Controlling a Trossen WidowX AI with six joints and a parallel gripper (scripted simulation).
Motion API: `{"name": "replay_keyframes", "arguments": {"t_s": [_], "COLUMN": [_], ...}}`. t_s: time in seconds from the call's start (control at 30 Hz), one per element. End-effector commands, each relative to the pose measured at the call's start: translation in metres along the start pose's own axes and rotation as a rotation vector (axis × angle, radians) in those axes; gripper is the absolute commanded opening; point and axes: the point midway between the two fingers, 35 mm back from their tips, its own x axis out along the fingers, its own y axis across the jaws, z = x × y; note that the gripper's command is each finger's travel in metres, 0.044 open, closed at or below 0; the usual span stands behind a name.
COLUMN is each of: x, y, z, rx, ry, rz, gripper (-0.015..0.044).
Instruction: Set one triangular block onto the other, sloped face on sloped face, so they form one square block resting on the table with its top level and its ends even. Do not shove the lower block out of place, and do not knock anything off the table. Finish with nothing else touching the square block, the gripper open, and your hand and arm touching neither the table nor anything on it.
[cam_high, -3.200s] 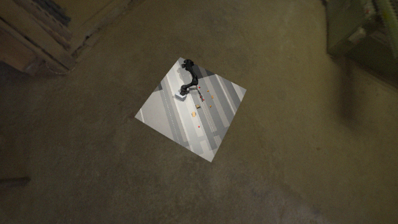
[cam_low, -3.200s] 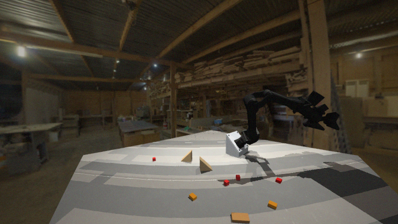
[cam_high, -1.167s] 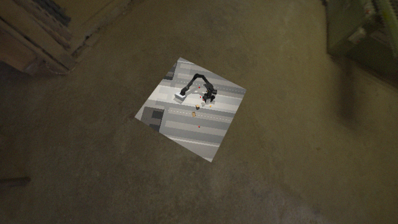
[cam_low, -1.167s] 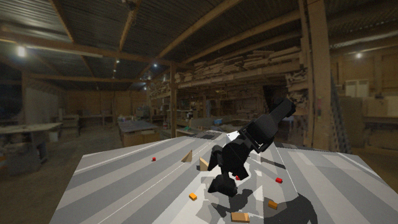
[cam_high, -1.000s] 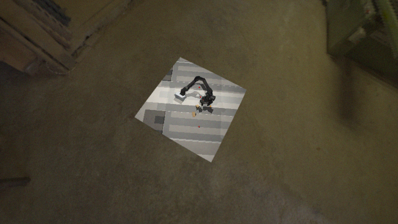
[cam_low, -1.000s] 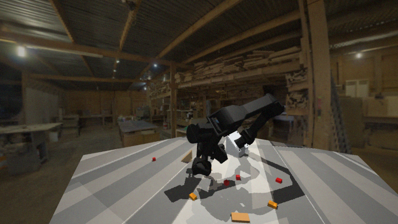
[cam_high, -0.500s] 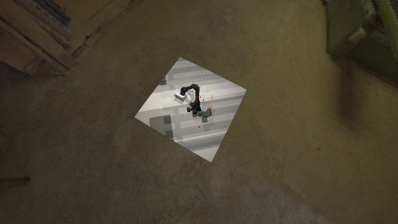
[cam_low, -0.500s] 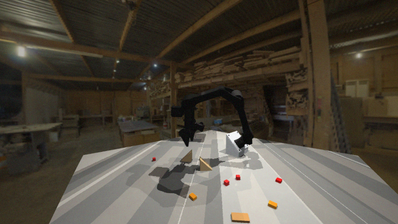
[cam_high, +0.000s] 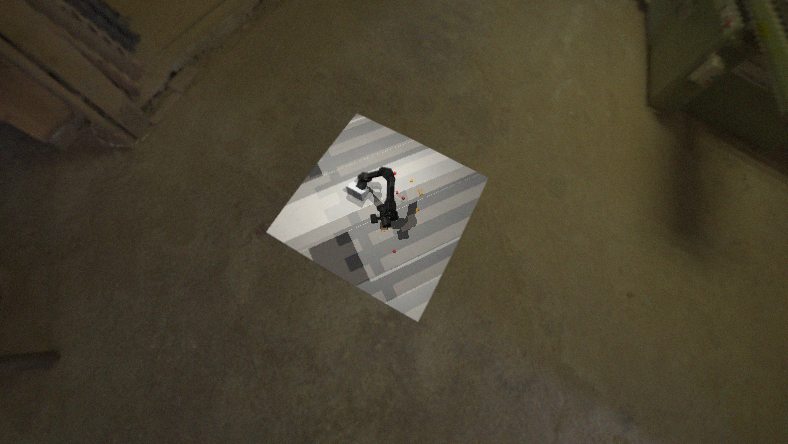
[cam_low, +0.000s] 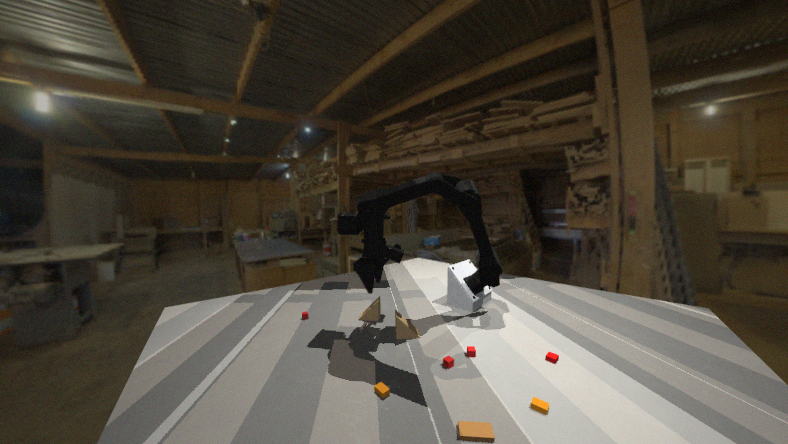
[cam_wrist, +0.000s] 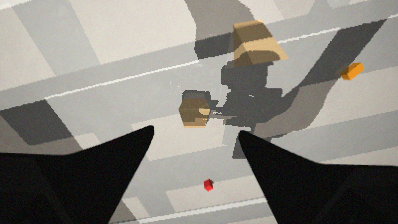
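Observation:
Two tan triangular blocks lie apart on the striped table. One triangular block sits just below and ahead of my gripper. The other triangular block lies a short way beyond it. My gripper is open and empty. It hangs a little above the table over the nearer block and touches nothing. The arm's shadow falls across both blocks.
The arm's white base stands behind the blocks. Small red cubes and orange blocks are scattered on the table.

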Motion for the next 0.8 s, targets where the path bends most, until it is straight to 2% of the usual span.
{"name": "replay_keyframes", "arguments": {"t_s": [0.0, 0.77], "x": [0.008, 0.045], "y": [0.000, 0.000], "z": [-0.001, -0.007], "rx": [-0.004, -0.029], "ry": [-0.005, -0.003], "rz": [-0.004, -0.003], "gripper": [0.0440, 0.0440]}}
